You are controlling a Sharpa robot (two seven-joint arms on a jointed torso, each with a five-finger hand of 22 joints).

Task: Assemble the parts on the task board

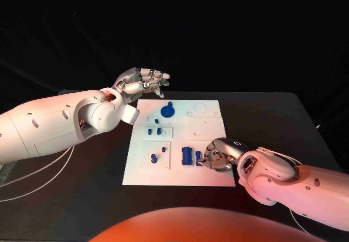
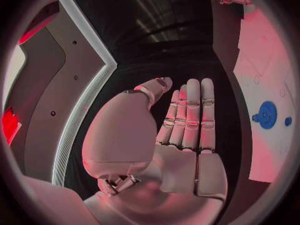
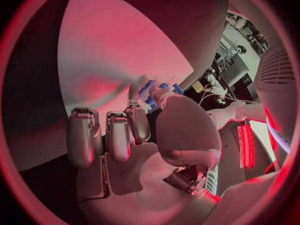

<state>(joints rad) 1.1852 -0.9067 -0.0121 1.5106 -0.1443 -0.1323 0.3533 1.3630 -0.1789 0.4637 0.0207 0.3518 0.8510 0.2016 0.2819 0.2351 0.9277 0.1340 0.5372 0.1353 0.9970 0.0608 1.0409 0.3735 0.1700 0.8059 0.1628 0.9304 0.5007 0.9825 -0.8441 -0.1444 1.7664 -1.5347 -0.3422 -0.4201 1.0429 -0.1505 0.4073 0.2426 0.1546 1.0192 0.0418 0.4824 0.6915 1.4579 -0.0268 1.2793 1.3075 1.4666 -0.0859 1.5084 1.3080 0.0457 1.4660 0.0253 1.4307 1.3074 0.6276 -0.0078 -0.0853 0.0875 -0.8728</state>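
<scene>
Midway, seemingly — round blue gear part seated on flat white task board mid-desk; right hand pinching small blue block there; left hand hovering, fingers straight, holding nothing.

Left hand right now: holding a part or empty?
Empty. The left hand shows a bare palm with straight fingers in its wrist view, raised beside the task board's far corner.
</scene>
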